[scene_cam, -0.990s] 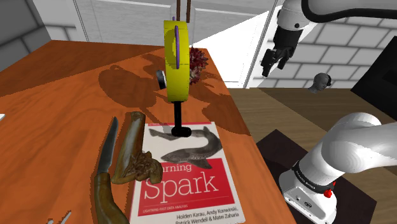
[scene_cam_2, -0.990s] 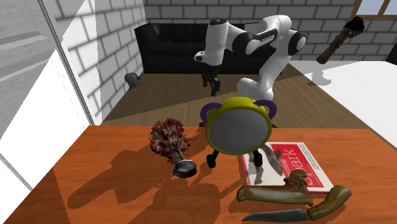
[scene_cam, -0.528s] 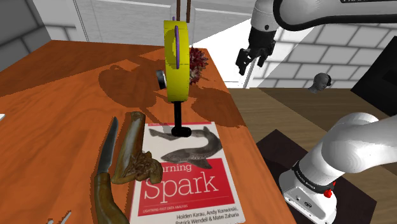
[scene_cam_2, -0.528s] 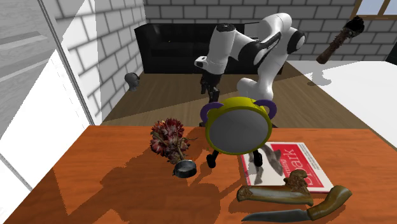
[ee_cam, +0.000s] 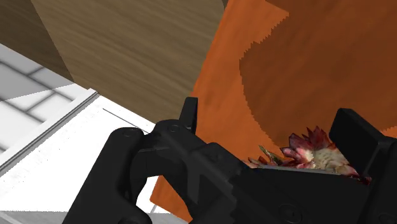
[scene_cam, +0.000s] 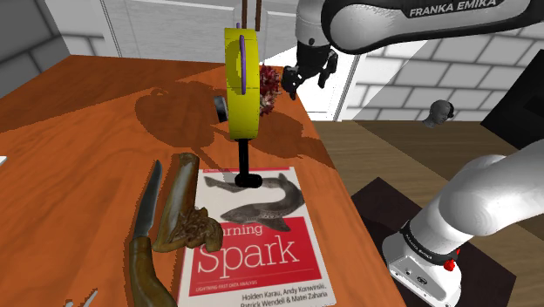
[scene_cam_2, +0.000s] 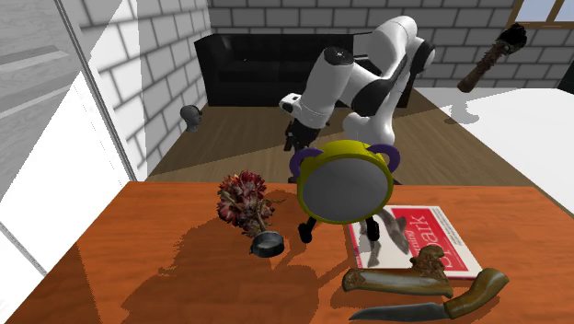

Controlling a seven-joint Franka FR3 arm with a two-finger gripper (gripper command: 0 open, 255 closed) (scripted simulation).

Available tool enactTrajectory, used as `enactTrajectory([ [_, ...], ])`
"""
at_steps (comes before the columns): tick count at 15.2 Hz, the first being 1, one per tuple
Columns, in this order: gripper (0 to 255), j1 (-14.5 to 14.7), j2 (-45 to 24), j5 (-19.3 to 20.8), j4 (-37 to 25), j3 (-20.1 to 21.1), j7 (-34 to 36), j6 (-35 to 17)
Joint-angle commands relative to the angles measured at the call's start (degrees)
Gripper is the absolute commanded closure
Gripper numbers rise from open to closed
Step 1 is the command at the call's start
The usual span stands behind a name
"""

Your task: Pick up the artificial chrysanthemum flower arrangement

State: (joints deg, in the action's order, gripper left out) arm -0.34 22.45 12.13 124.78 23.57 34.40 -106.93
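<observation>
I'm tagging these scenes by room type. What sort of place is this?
Probably a living room in a house: a black sofa stands against a white brick wall, with a wood floor and an orange-brown table.

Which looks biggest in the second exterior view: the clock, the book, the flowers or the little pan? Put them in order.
1. Clock and book: too alike to rank, and the clock hides part of the book.
2. Flowers.
3. Pan, the smallest.
</observation>
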Motion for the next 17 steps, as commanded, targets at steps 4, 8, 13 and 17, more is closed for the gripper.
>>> enactTrajectory([
  [4,0,-1.6,-11.8,8.4,-10.4,7.3,11.6,0.8],
  [8,0,-0.8,-22.7,17.7,-20.4,11.8,20.7,4.7],
  [13,0,0.5,-26.9,21.5,-22.4,12.4,24.6,4.8],
  [17,0,0.5,-27.5,22.3,-19.7,12.3,26.4,2.1],
])
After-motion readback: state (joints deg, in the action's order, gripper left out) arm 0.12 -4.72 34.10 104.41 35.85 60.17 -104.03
